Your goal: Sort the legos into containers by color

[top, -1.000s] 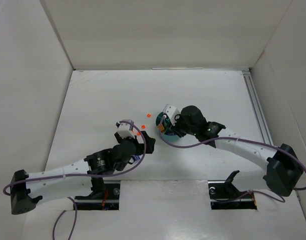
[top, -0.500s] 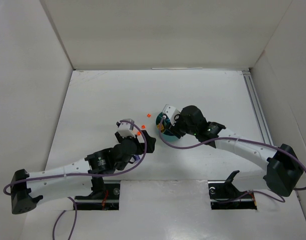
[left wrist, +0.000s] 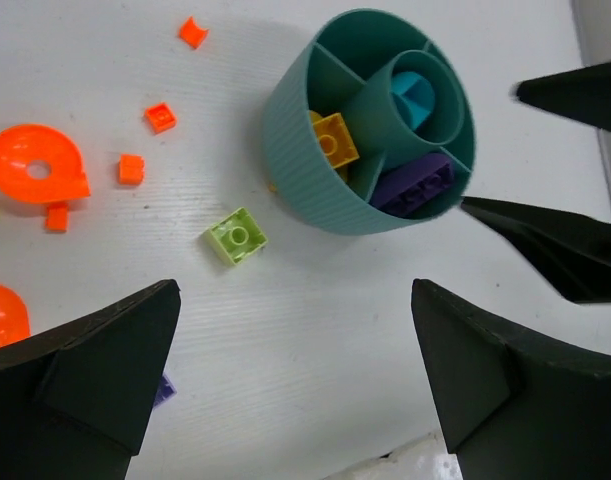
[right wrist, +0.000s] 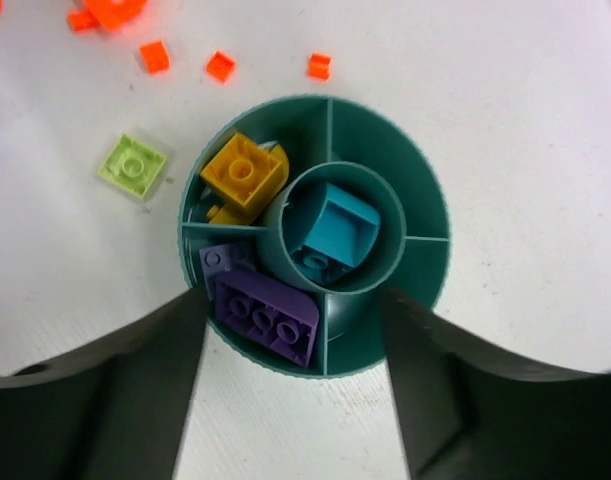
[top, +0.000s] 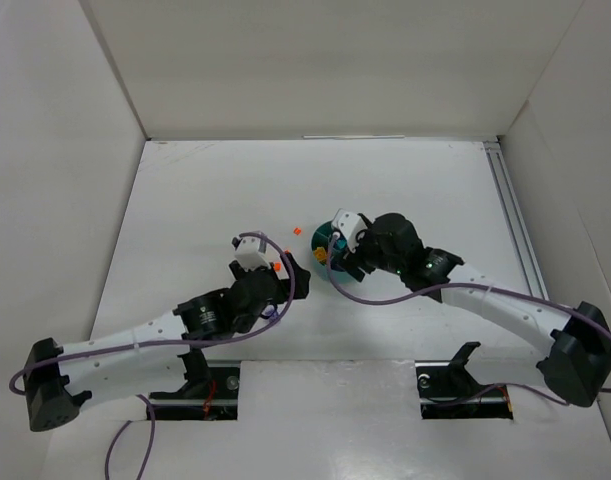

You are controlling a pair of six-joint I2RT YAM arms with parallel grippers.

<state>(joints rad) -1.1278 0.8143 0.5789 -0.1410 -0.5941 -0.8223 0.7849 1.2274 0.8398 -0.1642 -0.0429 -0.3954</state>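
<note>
Dish (right wrist: pixel 385 145) sits mid-surface (right wrist: pixel 545 120). R tool (right wrist: pixel 293 300) hangs right over it, fingers (right wrist: pixel 95 400) spread wide, both on the same side of the rim, nothing held. Can't tell if they touch the wall. From the L wrist cam those same fingers show as two black points on the dish's far side.

Inside the dish: teal brick (right wrist: pixel 335 235) in the ctr cup (right wrist: pixel 385 200), lying tilted. Yellow brick (right wrist: pixel 243 175) in a wedge beside the cup, stud up, w/ another yellow bit under it, mostly hidden. The next wedge round holds a purple brick (right wrist: pixel 268 315), three studs showing, and a smaller purple piece (right wrist: pixel 217 260) tucked against it.

Outside the dish: lime brick (right wrist: pixel 133 165) lies flat on the surface just beside the wall, on the yellow wedge's side, not touching. Small orange squares (right wrist: pixel 220 66) are scattered a bit further out. Past them is an orange ring (left wrist: pixel 35 165) w/ a notch cut in it. A second orange round piece (left wrist: pixel 0 315) is cut off at the L cam's edge.

L tool (left wrist: pixel 293 300) is wide open too and empty. It hovers over bare surface near the dish, w/ the lime brick just ahead of the gap. A tiny purple bit (left wrist: pixel 163 388) peeks out beside one finger.
</note>
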